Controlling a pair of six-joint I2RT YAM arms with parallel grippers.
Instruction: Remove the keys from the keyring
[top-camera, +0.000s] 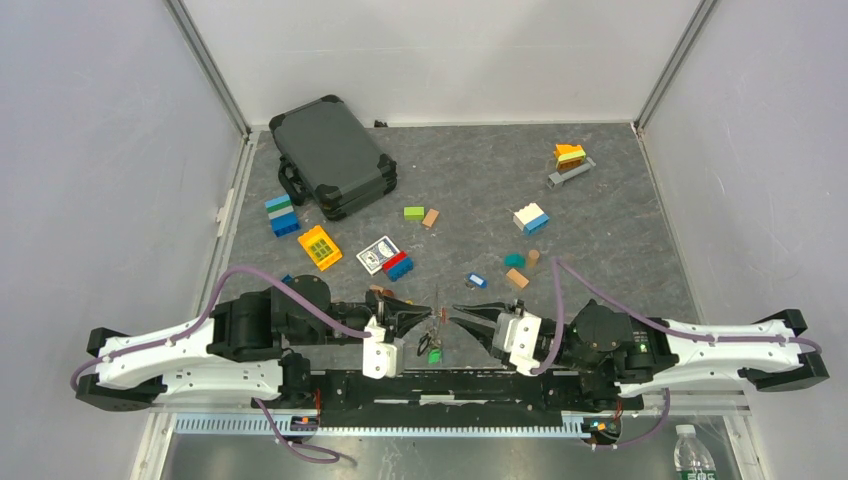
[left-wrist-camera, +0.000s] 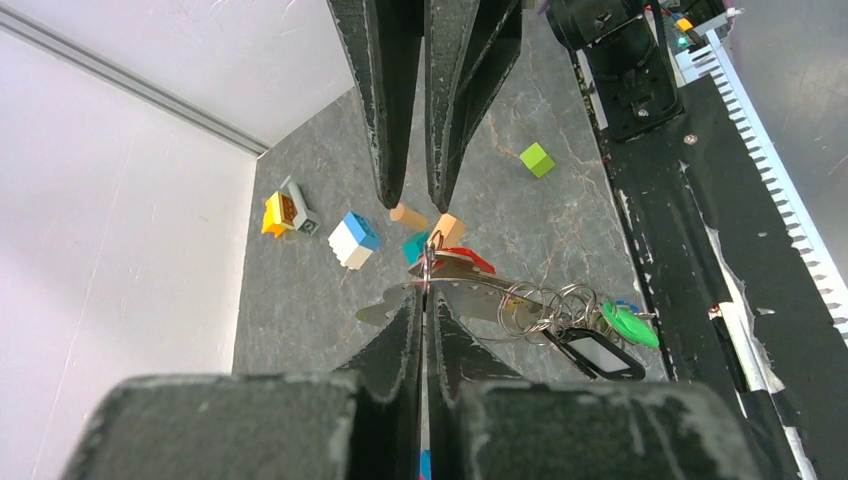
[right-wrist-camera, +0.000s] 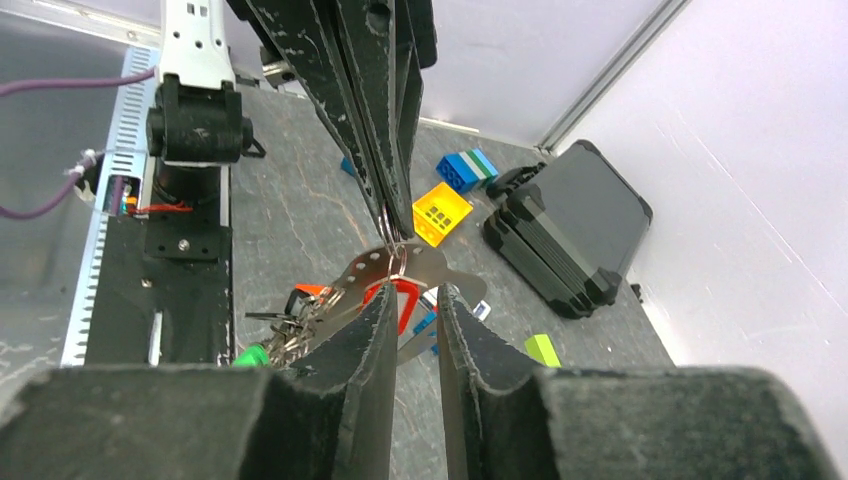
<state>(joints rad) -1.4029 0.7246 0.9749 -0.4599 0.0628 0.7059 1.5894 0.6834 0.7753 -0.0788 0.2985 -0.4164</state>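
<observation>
The keyring (left-wrist-camera: 429, 258) is a thin grey metal loop, held up above the mat between the two grippers. From it hang a flat silver blade (left-wrist-camera: 470, 295), several small rings (left-wrist-camera: 545, 305), a green head (left-wrist-camera: 630, 325), a black tag (left-wrist-camera: 595, 355) and a red piece (left-wrist-camera: 468, 259). My left gripper (left-wrist-camera: 426, 292) is shut on the loop. My right gripper (right-wrist-camera: 415, 290) faces it with its jaws a little apart and nothing between them, its tips just short of the loop (right-wrist-camera: 397, 245). In the top view the left gripper (top-camera: 425, 318) and the right gripper (top-camera: 458, 314) meet, with the keys (top-camera: 430, 346) dangling below.
A black case (top-camera: 333, 155) lies at the back left. A card box (top-camera: 377, 254), a yellow block (top-camera: 319, 246) and other coloured blocks (top-camera: 530, 218) are scattered on the grey mat. A small blue piece (top-camera: 476, 281) lies just behind the grippers. A bottle (top-camera: 690, 450) stands at the front right.
</observation>
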